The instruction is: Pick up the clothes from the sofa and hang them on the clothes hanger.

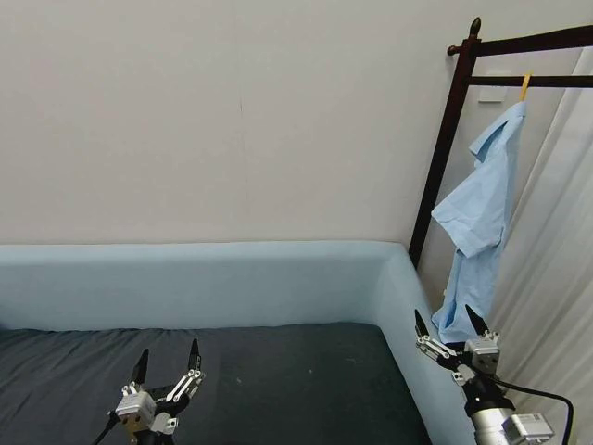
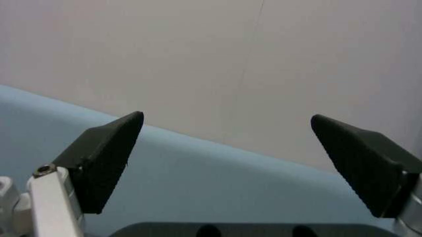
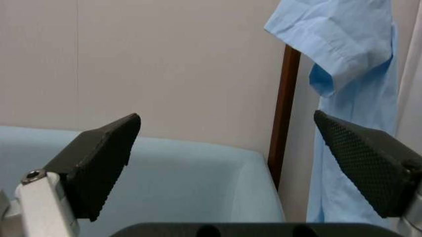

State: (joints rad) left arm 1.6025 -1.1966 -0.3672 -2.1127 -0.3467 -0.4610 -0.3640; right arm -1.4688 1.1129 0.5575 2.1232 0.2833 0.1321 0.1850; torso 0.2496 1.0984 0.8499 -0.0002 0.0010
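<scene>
One pale blue sofa (image 1: 232,278), with one dark seat pad (image 1: 278,380). Past the sofa's right end, one dark wooden clothes rack (image 1: 443,158), upright by the wall. On its rail, one light blue shirt (image 1: 482,213), hanging beside the sofa's right end. Two end effectors: left end effector (image 1: 168,357) above the sofa's seat pad, fingers spread, gripping nothing; right end effector (image 1: 447,322) at the sofa's right end, near the shirt's hem, likewise spread and empty. At the shirt's collar, one small yellow piece (image 1: 526,85), possibly a hanger hook.
</scene>
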